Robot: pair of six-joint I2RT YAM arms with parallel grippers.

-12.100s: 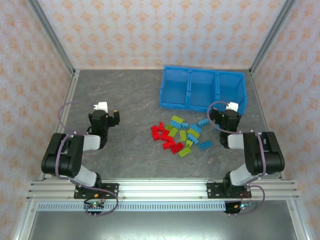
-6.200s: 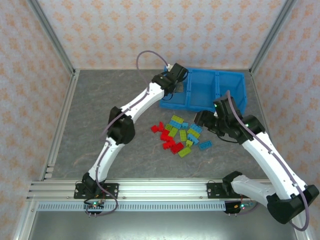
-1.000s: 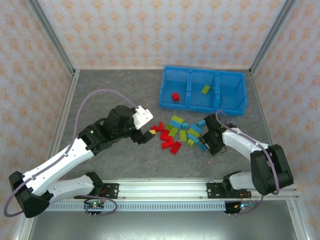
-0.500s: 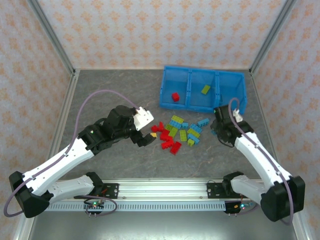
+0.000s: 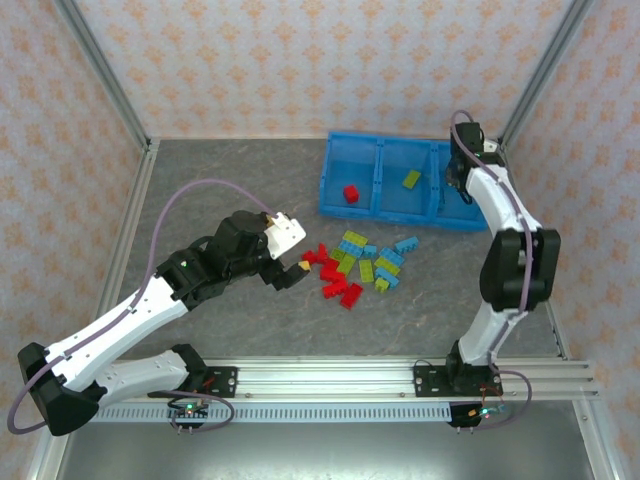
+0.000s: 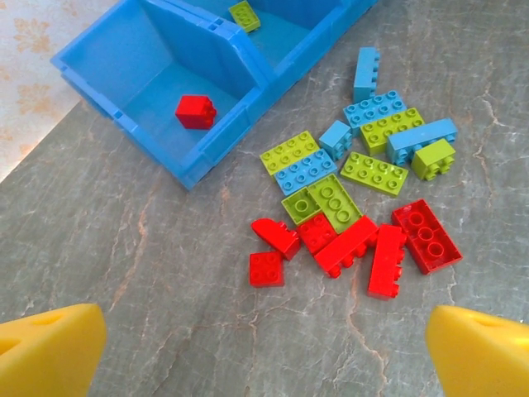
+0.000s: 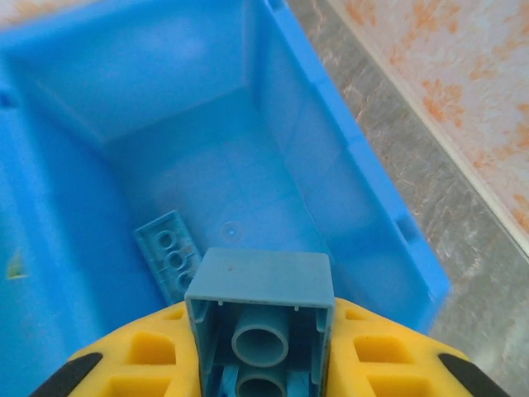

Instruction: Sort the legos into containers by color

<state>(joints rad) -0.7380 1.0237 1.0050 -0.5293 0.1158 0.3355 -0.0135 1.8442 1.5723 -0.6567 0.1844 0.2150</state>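
Now we find the right gripper (image 7: 260, 360) clamped on a light blue brick (image 7: 260, 285) and poised over the right compartment of the blue bin (image 5: 372, 210) at the far right of the table (image 5: 230, 180). A second light blue brick (image 7: 169, 252) lies flat on that compartment's floor. One red brick (image 6: 196, 111) sits in the left compartment and one yellow-green brick (image 6: 245, 15) in the middle one. We see the loose legos (image 6: 355, 207) heaped on the table on the near side of the bin, with the reds on the pile's near left. The left gripper (image 6: 264, 364) hangs just left of the pile, its yellow fingertips (image 6: 50, 347) spread wide and holding nothing.
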